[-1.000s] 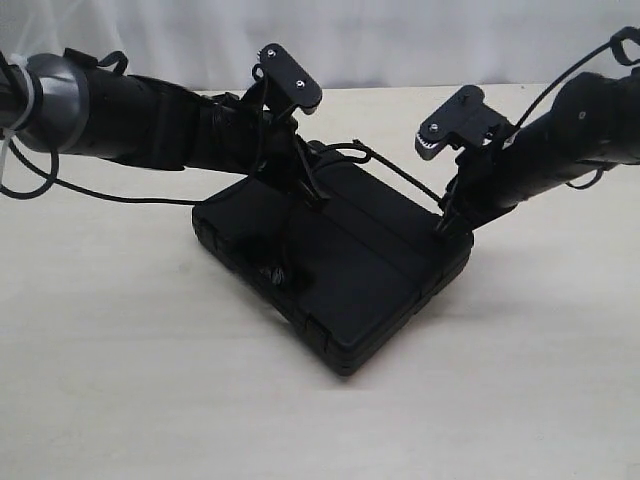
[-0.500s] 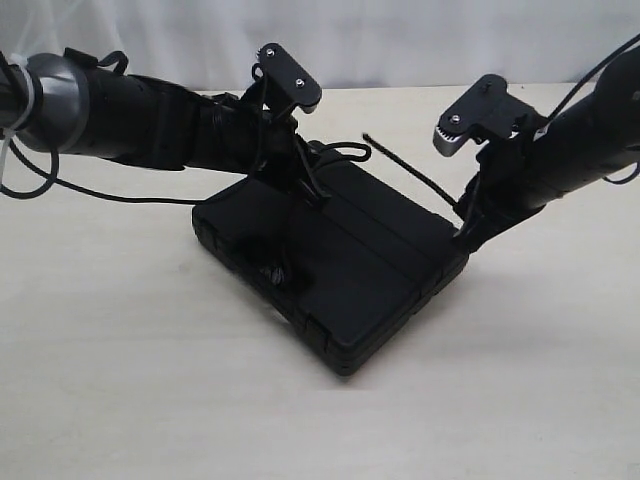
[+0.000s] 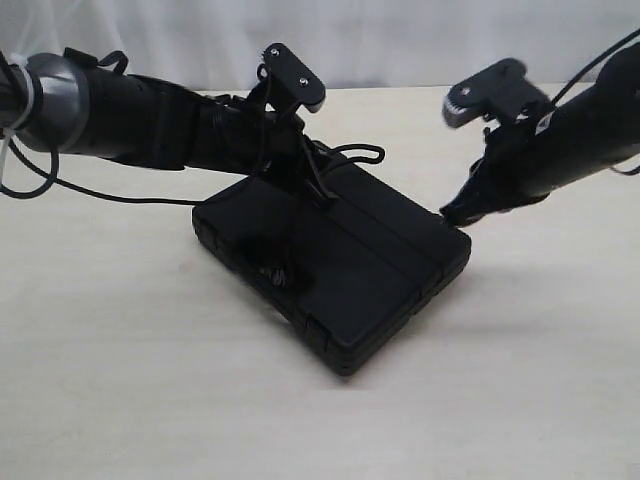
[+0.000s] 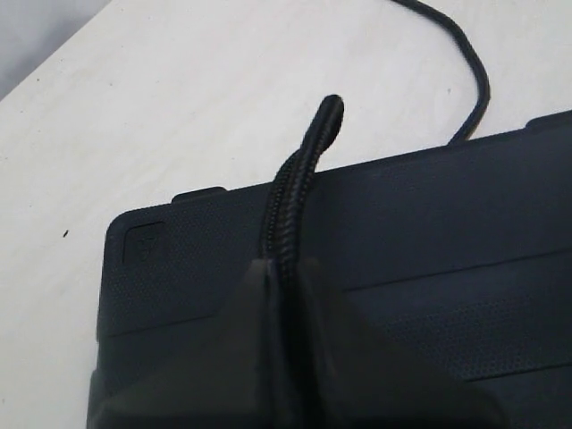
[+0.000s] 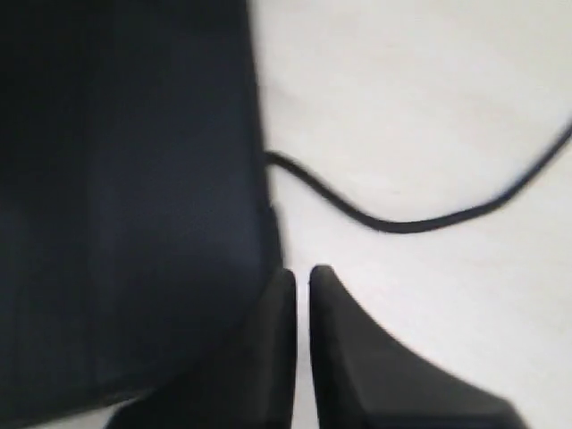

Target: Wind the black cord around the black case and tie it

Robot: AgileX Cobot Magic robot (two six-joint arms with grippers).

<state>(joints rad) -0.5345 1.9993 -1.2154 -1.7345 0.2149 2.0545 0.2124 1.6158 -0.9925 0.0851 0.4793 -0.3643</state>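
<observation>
1. The black case [image 3: 350,285] lay flat on the desk [image 3: 120,380], with one corner toward the exterior camera.
2. The left gripper [image 3: 318,192] was clamped on the black cord [image 4: 299,174] above the case's far edge, and a loop of the cord poked out past the fingers.
3. The right gripper [image 3: 452,212] was pressed together on nothing, its tip just beside the case's right corner.
4. Another stretch of cord lay curved on the desk near the right gripper.

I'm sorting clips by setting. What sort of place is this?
Probably a robotics lab or test bench: the left arm and right arm, both cabled, reach over a pale tabletop, a plain white backdrop is behind, and a black case is the workpiece.
</observation>
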